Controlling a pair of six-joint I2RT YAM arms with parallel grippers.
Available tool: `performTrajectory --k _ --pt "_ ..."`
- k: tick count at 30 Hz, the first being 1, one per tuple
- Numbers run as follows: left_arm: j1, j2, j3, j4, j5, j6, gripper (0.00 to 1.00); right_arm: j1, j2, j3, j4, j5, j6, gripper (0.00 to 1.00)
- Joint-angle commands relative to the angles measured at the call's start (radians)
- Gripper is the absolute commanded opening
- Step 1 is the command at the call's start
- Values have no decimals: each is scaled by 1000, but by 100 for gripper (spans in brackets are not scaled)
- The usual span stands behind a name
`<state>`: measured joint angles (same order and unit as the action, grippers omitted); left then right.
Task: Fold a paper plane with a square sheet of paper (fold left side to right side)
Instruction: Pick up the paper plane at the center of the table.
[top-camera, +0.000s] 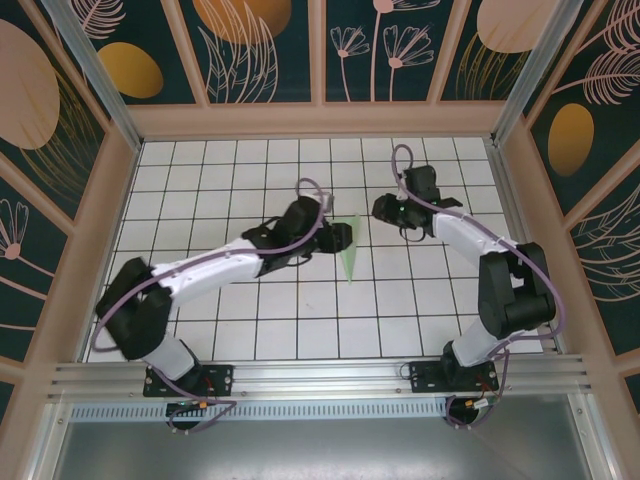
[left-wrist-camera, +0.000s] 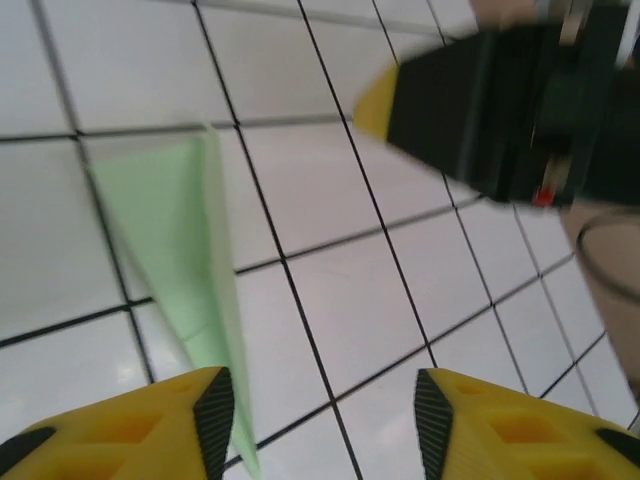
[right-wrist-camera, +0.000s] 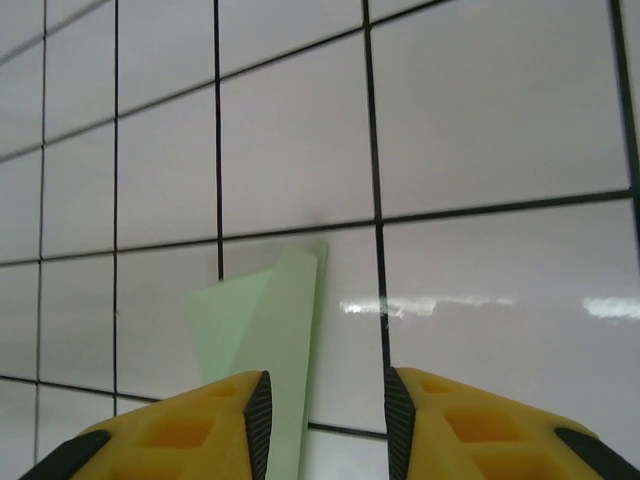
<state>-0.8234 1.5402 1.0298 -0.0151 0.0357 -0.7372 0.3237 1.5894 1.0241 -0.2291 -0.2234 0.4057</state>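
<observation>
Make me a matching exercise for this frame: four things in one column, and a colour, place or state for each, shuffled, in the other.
1. paper
2. left tool
3. right tool
4. table

A. open, to the right of the paper in the top view
B. white tiles with black grid lines
C. pale green, folded to a narrow point
D. open, to the left of the paper in the top view

Pairs: 1-C, 2-D, 3-A, 4-B.
</observation>
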Motion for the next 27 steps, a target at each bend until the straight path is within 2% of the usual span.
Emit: performTrajectory --k 1,6,11,18,27 --pt "57 -94 -147 4 -85 -42 60 127 -28 -4 -79 121 42 41" --pt "98 -260 -339 67 -182 -104 69 326 55 71 -153 292 99 43" --pt "105 -342 -425 88 -212 -128 74 437 216 204 -241 394 109 42" --pt "104 -343 -464 118 -194 -131 76 457 360 310 -341 494 135 42" --pt "105 -292 -459 145 -176 -119 77 471 346 309 -395 577 144 41"
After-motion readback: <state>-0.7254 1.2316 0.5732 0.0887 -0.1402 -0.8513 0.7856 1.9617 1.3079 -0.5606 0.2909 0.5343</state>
